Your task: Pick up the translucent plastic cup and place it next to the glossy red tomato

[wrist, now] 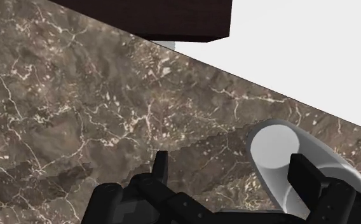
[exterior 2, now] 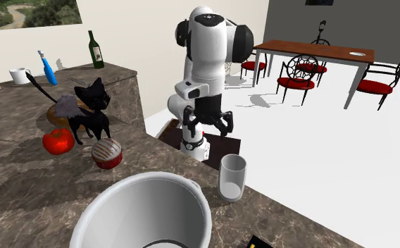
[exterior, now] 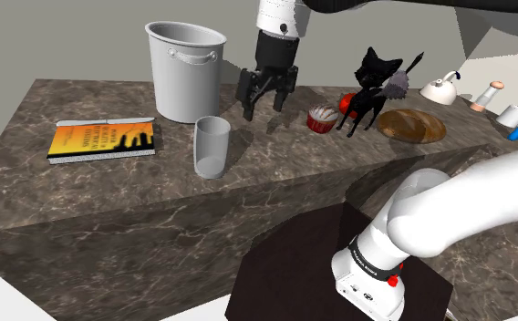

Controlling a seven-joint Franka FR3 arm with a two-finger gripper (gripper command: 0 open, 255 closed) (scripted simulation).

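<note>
None of the task seems done: the cup (exterior: 212, 146) stands on the table (exterior: 84, 196), well apart from the tomato (exterior 2: 58, 141); the hand (exterior: 264, 108) hovers nearby, open and empty.

Entry: I log the dark brown, pale-veined worktop (exterior: 66, 105) as marble-like stone, smooth with a faint polish. The tall grey translucent cup (exterior: 212, 146) standing on it reads as smooth plastic, its wall partly see-through. The round red tomato (exterior 2: 58, 141) looks smooth with a mild gloss. The large pale grey bucket (exterior: 186, 68) is smooth and matt, material not determinable; the all-black two-finger gripper (exterior: 264, 108) appears matt, and the white arm shell (exterior 2: 204, 49) is smooth and slightly glossy.
</note>
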